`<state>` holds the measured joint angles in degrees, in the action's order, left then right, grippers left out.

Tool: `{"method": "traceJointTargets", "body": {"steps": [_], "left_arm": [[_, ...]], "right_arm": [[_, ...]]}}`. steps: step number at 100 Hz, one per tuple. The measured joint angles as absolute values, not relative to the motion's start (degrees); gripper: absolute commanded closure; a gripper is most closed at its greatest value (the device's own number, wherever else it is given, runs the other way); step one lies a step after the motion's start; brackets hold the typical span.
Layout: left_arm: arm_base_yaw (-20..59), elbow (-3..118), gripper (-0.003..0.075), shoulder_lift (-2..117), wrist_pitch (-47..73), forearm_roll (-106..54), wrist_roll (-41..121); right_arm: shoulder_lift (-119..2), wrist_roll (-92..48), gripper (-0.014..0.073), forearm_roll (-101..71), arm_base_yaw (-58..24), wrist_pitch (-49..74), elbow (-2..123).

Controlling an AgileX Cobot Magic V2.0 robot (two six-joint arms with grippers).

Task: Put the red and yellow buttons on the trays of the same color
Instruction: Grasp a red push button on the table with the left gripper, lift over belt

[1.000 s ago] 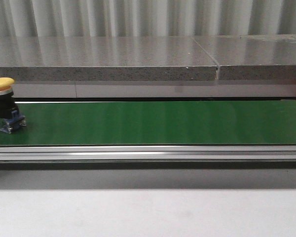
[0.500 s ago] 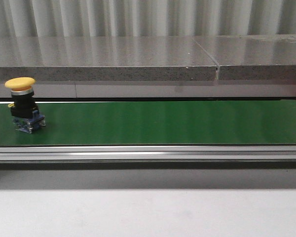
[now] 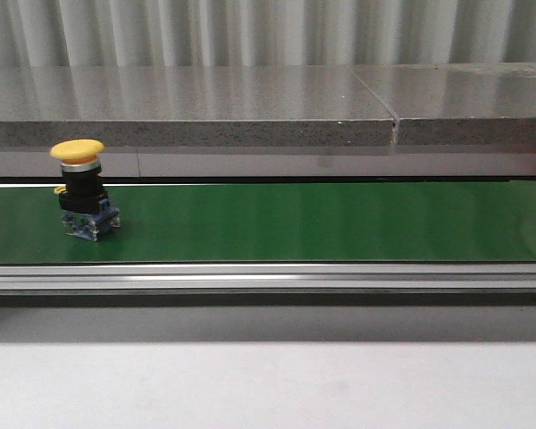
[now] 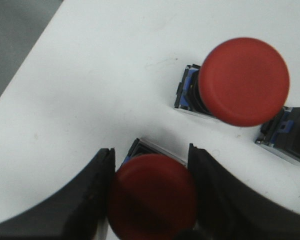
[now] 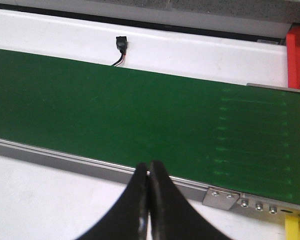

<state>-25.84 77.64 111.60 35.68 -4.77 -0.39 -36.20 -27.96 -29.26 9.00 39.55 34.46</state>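
Front cam: yellow mushroom-cap push button w/ black body and blue contact block [image 3: 82,189] standing upright on the green conveyor belt [image 3: 322,222], far left end, about midway between the back edge and the front. Silver aluminium rail [image 3: 268,277] runs along the belt's near side, grey speckled stone-look ledge [image 3: 188,112] behind it, white tabletop [image 3: 268,384] in the foreground. Neither arm shows in this view.

L wrist cam: left gripper [image 4: 151,200] has its black fingers [image 4: 90,200] on either side of a red mushroom-cap push button [image 4: 152,197] sitting on a white surface [image 4: 90,90]. Cap fills the gap, both fingers look to be touching its edges, so reads as clamped on it. Blue/metal base just visible past the cap. Second red mushroom-cap push button [image 4: 244,80] stands near it on the same surface, apart from the fingers, blue contact block showing at its side. Part of a third blue/black contact block [image 4: 286,136] just beside the second one, cut by frame edge, cap colour can't tell.

R wrist cam: right gripper [image 5: 149,200] fingers pressed together, nothing between them, hovering over the near rail w/ the belt beyond. Small black connector w/ wire [image 5: 121,46] on the white strip behind the belt. Red tray edge [image 5: 297,55] at belt's end, bit of yellow [image 5: 296,227] in the frame corner, can't tell what it is
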Motion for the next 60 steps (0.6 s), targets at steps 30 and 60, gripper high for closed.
{"method": "traceJointTargets", "body": {"steps": [30,60], "left_arm": [[-24.3,77.6,0.074,103.9,40.8,-5.5,-0.5],[-17.3,76.4,0.074,92.8,45.4,-5.5,-0.4]], "right_arm": [[-36.2,-28.0,0.0652,-29.3,9.0,39.5,34.5],[-36.2,-28.0,0.0652,-29.3,9.0,39.6,34.5]]}}
